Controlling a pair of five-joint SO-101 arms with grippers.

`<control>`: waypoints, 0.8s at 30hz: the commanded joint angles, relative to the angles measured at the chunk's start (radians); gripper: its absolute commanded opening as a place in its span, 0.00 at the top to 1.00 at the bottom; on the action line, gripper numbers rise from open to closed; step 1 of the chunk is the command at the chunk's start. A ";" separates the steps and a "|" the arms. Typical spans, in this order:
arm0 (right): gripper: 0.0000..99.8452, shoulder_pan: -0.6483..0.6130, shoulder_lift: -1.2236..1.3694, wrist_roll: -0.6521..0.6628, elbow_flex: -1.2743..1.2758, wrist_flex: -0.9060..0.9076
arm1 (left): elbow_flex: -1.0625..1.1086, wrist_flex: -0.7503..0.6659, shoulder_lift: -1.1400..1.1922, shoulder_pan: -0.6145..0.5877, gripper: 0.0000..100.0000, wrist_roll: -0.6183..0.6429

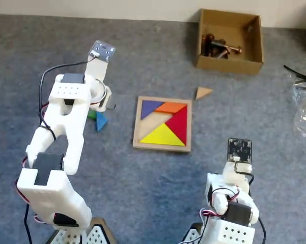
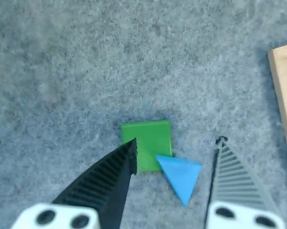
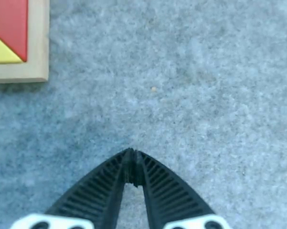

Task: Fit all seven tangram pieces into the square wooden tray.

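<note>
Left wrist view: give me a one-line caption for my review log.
Open left gripper above the green square and blue triangle on grey carpet, wooden tray rim nearby.

The high camera looked steeply down on the grey surface (image 1: 142,193) from above the arms' bases, far enough off to take in the whole workspace, with the wooden tray (image 1: 163,123) near centre. The left wrist camera sat close over the surface, looking down past the left gripper (image 2: 176,142). The right wrist camera did likewise past the right gripper (image 3: 132,152). Each caught part of the tray's rim, shared with the high view.
</note>
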 commanded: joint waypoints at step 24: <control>0.99 0.012 -0.010 -0.008 0.110 -0.030 | -0.239 0.031 0.199 -0.093 0.76 -0.127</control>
